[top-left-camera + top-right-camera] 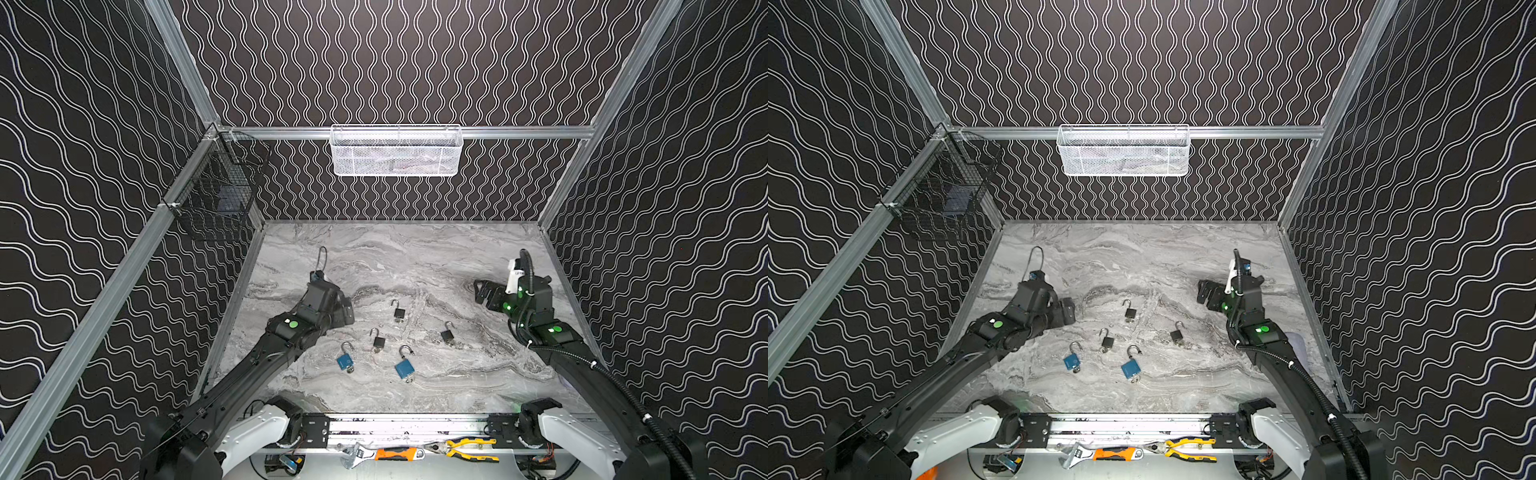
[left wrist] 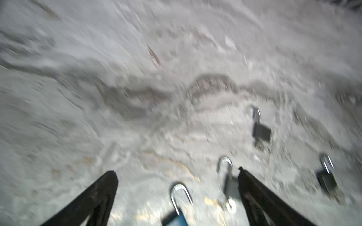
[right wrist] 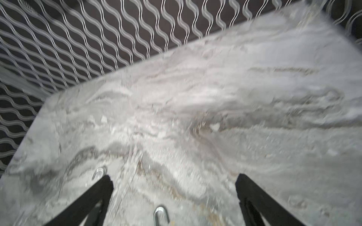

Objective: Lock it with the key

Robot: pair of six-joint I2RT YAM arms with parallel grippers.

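Note:
Several padlocks lie on the marble table (image 1: 478,249) with shackles sprung open and keys in their bases. Two are blue (image 1: 345,360) (image 1: 404,368), the others dark (image 1: 399,312) (image 1: 378,341) (image 1: 447,334). My left gripper (image 1: 347,311) hovers open just left of them. In the blurred left wrist view the left gripper (image 2: 176,172) is empty, with a blue padlock (image 2: 176,217) below the gap and a dark padlock (image 2: 230,185) by one finger. My right gripper (image 1: 484,293) hangs open over bare table at the right. In its wrist view the right gripper (image 3: 173,178) holds nothing; two shackles show.
A white mesh basket (image 1: 395,151) hangs on the back wall and a black wire basket (image 1: 216,195) on the left wall. An orange-handled wrench (image 1: 399,454) and yellow pliers (image 1: 469,446) lie below the table's front rail.

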